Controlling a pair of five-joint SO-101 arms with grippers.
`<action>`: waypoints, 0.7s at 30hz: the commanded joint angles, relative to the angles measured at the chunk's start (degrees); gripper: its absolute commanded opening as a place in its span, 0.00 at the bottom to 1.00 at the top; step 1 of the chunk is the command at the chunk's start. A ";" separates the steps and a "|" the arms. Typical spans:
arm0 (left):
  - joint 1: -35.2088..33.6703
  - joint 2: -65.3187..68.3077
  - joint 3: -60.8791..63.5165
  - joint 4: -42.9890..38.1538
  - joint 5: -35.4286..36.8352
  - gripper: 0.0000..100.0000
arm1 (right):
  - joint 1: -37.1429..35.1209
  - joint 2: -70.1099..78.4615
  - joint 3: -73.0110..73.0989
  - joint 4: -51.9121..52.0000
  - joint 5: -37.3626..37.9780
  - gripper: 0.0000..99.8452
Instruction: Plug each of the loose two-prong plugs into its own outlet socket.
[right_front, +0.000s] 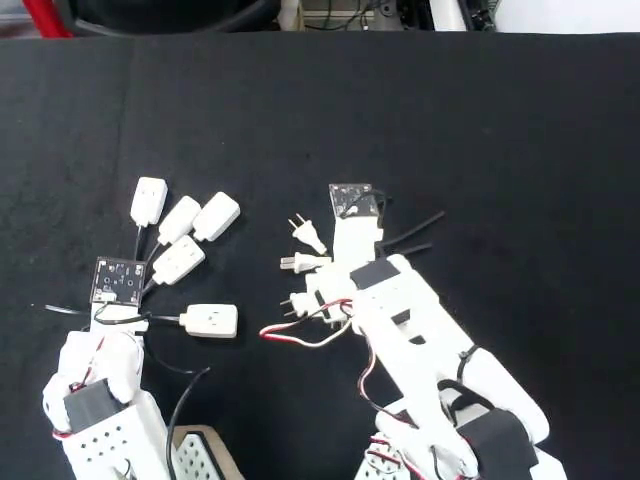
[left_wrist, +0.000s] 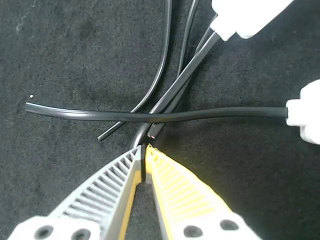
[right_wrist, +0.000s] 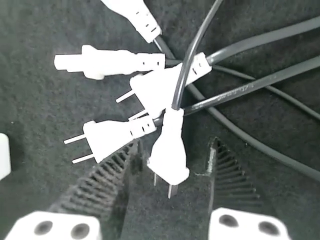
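1. Low on the left of the high view, the left gripper is pinched shut on a black cord. The white sockets fan out just above it.
2. Near the middle, the right gripper is partly open and holds nothing yet. One finger sits on each side of a white plug, and its prongs point back at the gripper.
3. It could grab the wrong thing. The next plug lies just beside one finger, so closing might catch that one too.
4. The plug could twist or pop out if the fingers only squeeze its thin end.
5. The plug's cord lies over the others, so lifting might drag the whole bunch along.
6. A tug on the held cord might slide the sockets, and then the holes would not line up.
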 joint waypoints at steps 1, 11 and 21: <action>0.40 0.00 1.10 0.70 0.00 0.03 | -0.70 0.04 -0.31 -0.88 -0.62 0.22; 0.40 0.00 1.10 0.70 0.00 0.03 | -0.70 0.04 -0.31 -0.88 0.18 0.16; 0.40 0.00 1.10 0.70 0.00 0.03 | -0.70 0.13 -0.22 -0.70 3.08 0.04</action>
